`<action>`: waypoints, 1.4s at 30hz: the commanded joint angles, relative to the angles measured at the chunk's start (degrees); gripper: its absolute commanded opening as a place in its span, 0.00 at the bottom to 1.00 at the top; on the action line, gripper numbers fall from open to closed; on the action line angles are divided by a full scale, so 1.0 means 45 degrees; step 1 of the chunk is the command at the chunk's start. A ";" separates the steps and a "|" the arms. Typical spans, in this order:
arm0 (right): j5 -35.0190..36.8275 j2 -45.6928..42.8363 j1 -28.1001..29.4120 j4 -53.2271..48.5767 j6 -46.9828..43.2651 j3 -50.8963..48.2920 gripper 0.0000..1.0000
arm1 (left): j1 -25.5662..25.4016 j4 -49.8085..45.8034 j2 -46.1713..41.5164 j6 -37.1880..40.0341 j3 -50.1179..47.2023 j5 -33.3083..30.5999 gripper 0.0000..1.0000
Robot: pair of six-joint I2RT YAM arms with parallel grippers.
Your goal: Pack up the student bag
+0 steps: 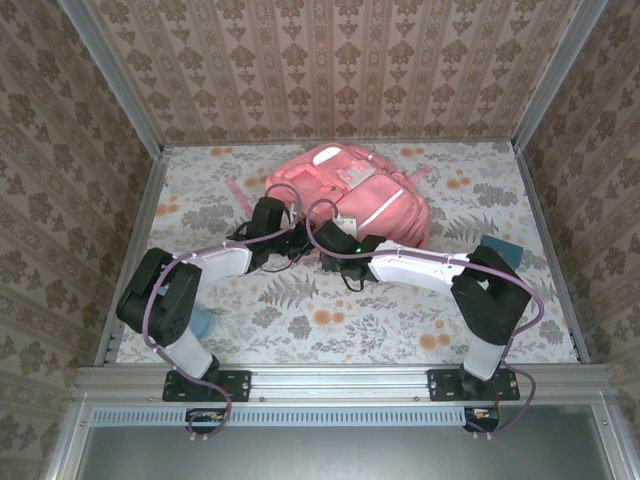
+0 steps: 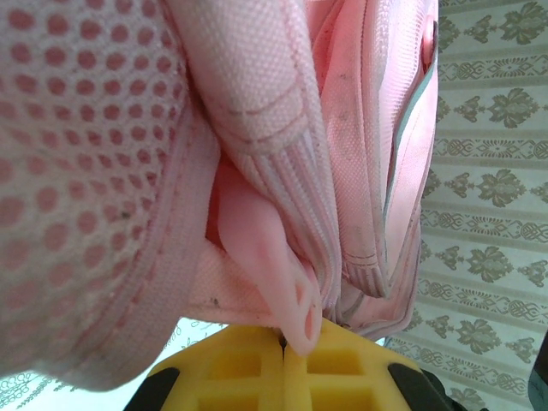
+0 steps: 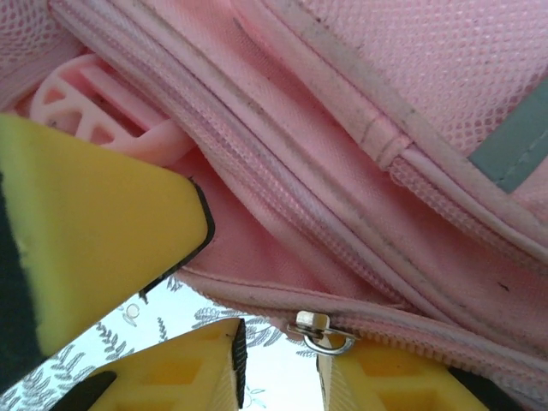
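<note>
The student bag point(image 1: 350, 190), a large pink backpack, lies at the back middle of the floral table. My left gripper point(image 1: 272, 216) is at its near left edge. In the left wrist view the yellow jaws of the left gripper point(image 2: 284, 347) are shut, with the tip of a pink plastic tab hanging in front of their seam under bunched bag fabric point(image 2: 94, 171). My right gripper point(image 1: 335, 242) is at the bag's near edge. The right gripper point(image 3: 278, 355) is open, table showing through the gap. A metal zip slider point(image 3: 321, 330) sits just above its right fingertip, not pinched.
Another yellow finger point(image 3: 94, 231) crowds the left of the right wrist view, beside a pink lattice tab point(image 3: 73, 103). A light blue object point(image 1: 205, 322) lies under the left arm and a dark blue one point(image 1: 497, 248) beside the right arm. Patterned walls point(image 1: 330, 70) close in three sides.
</note>
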 commanded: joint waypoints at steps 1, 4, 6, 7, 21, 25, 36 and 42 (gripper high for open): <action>0.1671 0.0331 -0.0109 -0.0355 -0.0216 0.0392 0.34 | -0.0166 0.0816 -0.0244 0.0042 0.0750 0.0912 0.02; 0.2146 0.0378 -0.0099 -0.0314 -0.0359 0.0534 0.37 | -0.0159 0.0821 -0.0233 0.0026 0.0769 0.0932 0.02; 0.2956 0.0396 -0.0032 -0.0626 -0.0054 0.0627 0.37 | -0.0161 0.0829 -0.0242 -0.0016 0.0761 0.0913 0.02; 0.3303 0.0388 0.0003 -0.0681 0.0049 0.0599 0.35 | -0.0161 0.0835 -0.0251 -0.0036 0.0747 0.0917 0.02; 0.5159 -0.0068 0.0228 -0.2366 0.1800 0.0761 0.33 | -0.0161 0.1030 -0.0176 -0.0172 0.0689 0.0888 0.01; 0.5201 0.0115 0.0178 -0.2900 0.1962 0.1032 0.29 | -0.0161 0.1108 -0.0193 -0.0207 0.0671 0.0915 0.01; 0.4599 -0.0251 0.0152 -0.3264 0.1600 0.0816 0.04 | -0.0047 0.1051 -0.0223 -0.0171 0.0535 0.0718 0.00; 0.3099 -0.1395 -0.0087 -0.3459 0.1232 -0.0319 0.03 | 0.0377 0.1031 -0.0244 -0.0094 0.0232 0.0255 0.00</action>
